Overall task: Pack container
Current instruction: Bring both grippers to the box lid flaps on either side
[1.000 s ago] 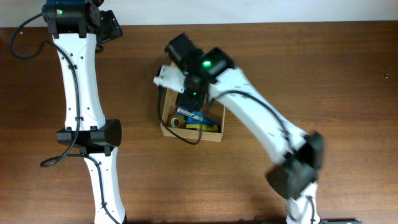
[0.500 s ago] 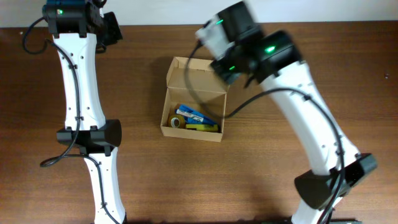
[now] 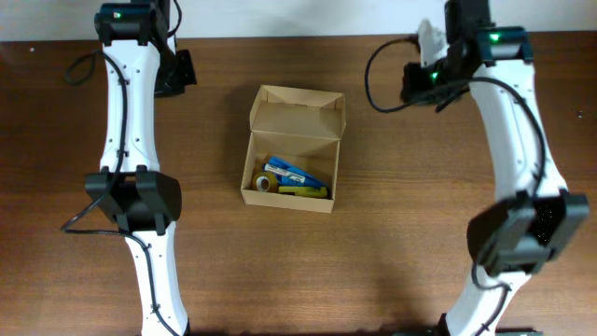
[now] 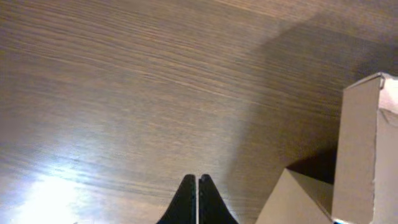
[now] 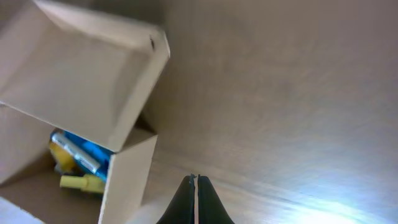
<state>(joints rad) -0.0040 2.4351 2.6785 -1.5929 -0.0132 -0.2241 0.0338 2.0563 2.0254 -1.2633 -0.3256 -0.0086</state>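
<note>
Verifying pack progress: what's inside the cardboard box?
Inside the open box, the overhead view shows a tape roll, a blue item and a yellow pen lying against the front wall. Anything beneath them is covered and cannot be seen.

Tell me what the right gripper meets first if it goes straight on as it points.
Probably bare table: the right gripper aims at wood, the container sitting off to one side. Depth is unclear.

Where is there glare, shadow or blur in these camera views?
Left wrist: glare whitens the table at lower left, and a dark shadow lies beside the container. Right wrist: glare at lower right, and the container looks soft. Overhead: even light, no glare on the wood.
</note>
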